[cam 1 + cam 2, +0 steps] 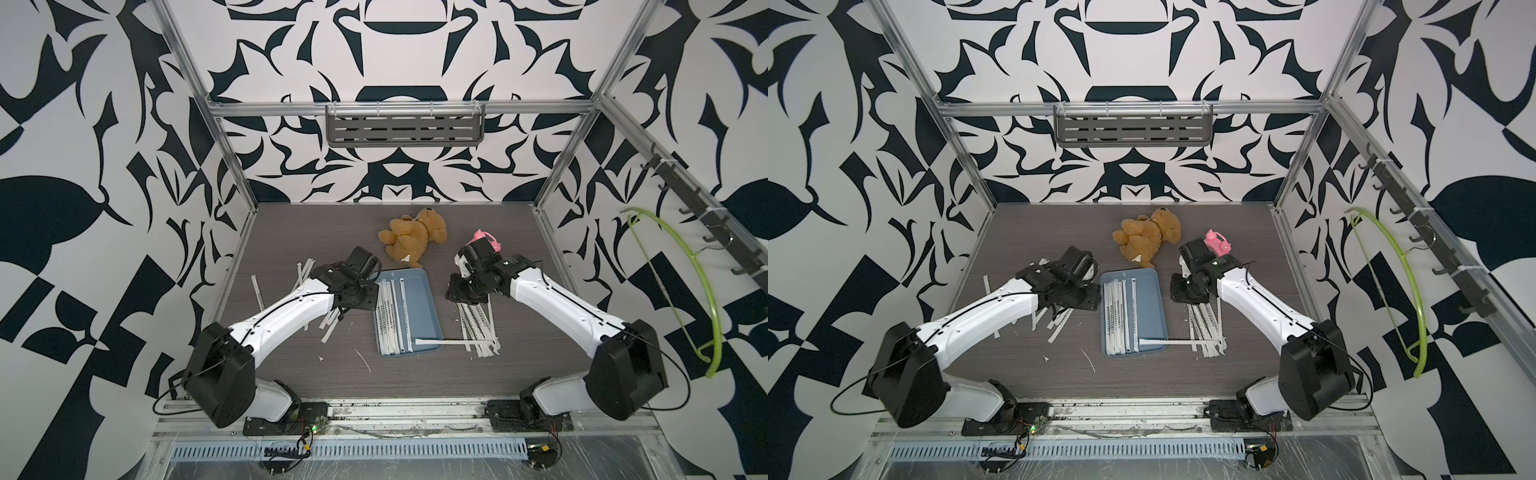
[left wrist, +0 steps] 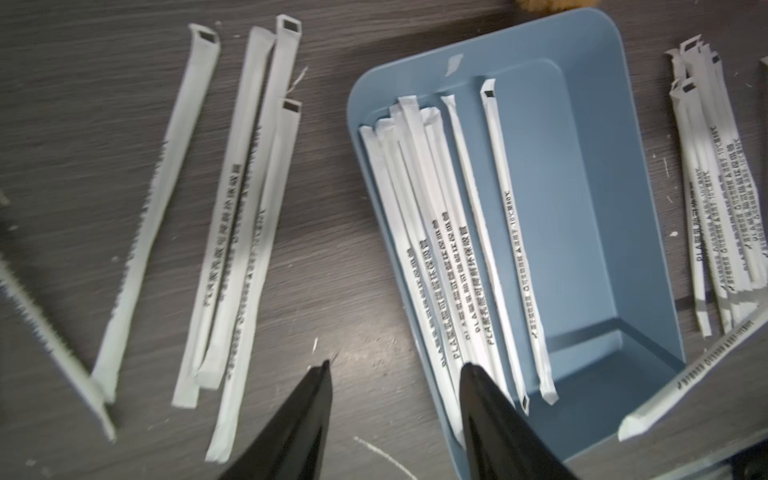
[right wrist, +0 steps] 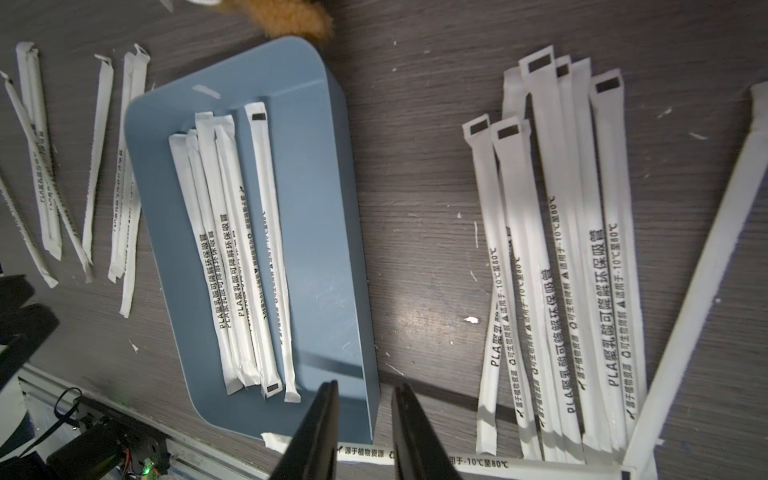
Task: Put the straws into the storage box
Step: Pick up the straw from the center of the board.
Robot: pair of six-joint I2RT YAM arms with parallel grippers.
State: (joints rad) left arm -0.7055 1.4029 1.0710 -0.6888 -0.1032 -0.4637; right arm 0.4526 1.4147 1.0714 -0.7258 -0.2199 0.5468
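Beside the storage box (image 1: pixel 420 308), you are hovering the left gripper (image 2: pixel 395 365) wide and the right gripper (image 3: pixel 365 384) narrow, both empty, above seemingly light, stiff straws (image 3: pixel 582 249), best pinched mid-length.

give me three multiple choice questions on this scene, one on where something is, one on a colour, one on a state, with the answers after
1. Where does the teddy bear lie relative to the tray?
A. inside it
B. on the table behind it, toward the back wall
C. on the wall shelf above it

2. What colour is the tray?
A. red
B. yellow
C. blue-grey

3. How is the left gripper?
A. open, holding nothing
B. shut on a straw
C. shut on the teddy bear

Answers:
1 B: in both top views the bear rests on the table just beyond the tray's far edge.
2 C: the tray's bare floor shows blue-grey in every view.
3 A: the left wrist view shows its jaws apart with nothing held between them.
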